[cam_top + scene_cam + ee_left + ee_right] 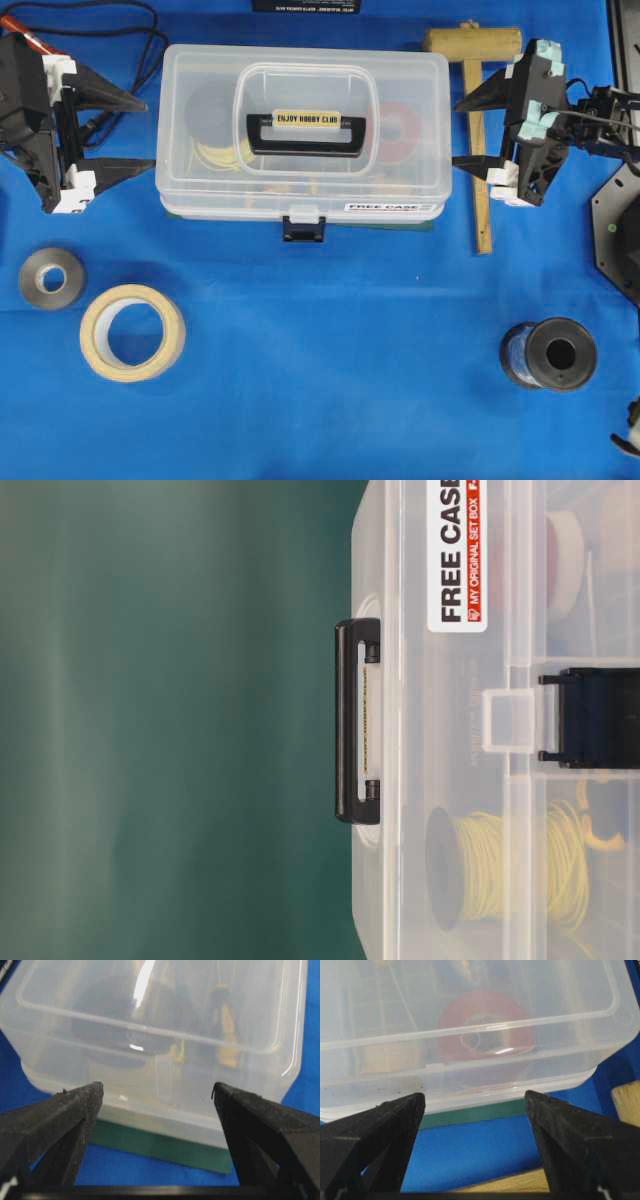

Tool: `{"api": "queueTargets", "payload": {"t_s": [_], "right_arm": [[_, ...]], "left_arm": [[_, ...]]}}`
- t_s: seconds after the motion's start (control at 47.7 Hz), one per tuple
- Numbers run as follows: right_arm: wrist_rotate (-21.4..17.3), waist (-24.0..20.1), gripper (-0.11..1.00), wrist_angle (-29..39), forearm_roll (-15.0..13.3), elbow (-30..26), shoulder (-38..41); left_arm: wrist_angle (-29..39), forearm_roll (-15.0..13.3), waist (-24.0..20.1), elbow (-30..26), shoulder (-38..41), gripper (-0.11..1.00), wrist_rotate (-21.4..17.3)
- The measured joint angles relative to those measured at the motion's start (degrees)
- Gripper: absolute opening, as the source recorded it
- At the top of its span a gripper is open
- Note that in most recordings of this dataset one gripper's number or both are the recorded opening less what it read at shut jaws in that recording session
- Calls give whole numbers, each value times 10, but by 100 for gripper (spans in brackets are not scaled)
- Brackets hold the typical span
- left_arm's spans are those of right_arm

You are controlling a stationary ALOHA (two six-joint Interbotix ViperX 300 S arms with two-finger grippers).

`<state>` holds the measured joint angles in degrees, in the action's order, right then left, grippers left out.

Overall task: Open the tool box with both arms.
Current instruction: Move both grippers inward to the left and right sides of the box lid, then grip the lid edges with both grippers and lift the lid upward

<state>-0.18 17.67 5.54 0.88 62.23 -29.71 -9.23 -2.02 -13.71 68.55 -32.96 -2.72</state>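
- The tool box [302,140] sits shut on the blue surface [330,370], between the two hands, its black latch [304,228] undone at the front.
- The left hand [145,132] is spread wide and holds nothing; its fingers [75,1110] point at the box's end wall, just short of it.
- The right hand [462,132] is likewise wide apart and empty, its fingers [555,1125] aimed at the opposite end wall, close but apart.
- A wooden mallet [478,120] lies under the right hand.
- A masking tape roll [132,332] lies well below the left hand.
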Motion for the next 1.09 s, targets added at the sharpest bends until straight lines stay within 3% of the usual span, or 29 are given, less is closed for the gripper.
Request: {"api": "queueTargets", "payload": {"t_s": [0.629,1.09], "right_arm": [[0,1,80,-10,0,1,-1],[1,2,80,-10,-1,-2,-33]], "left_arm": [[-6,0,-7,-18,69,89,-3],[9,0,-24,-20,28,88,-4]]}}
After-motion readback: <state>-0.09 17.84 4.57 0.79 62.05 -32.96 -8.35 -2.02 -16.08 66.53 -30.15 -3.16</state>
